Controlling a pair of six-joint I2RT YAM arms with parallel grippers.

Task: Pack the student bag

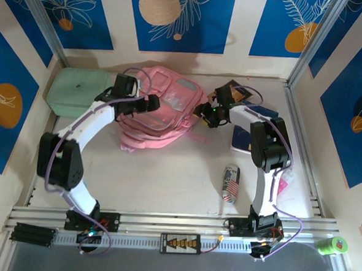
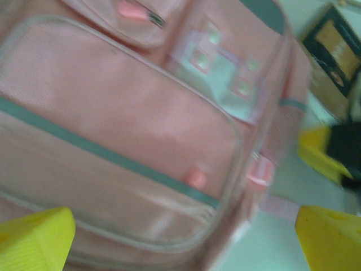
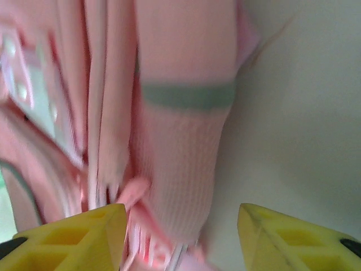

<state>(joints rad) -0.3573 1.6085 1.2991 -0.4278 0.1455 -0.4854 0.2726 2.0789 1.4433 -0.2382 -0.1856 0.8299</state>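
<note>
The student bag, a soft pink backpack, lies flat in the middle of the table. My left gripper hovers over its left side, open wide. In the left wrist view its yellow fingertips straddle a zipped front pocket of the bag with nothing pinched. My right gripper is at the bag's right edge. The right wrist view shows its jaws apart, with the bag's pink mesh side pocket and a zip pull between them, the fabric close to the left finger.
A mint green case sits at the back left. Books lie to the right of the bag, near the right arm. A flag-patterned can lies in front of them. A green tape roll sits beyond the rail at the front right.
</note>
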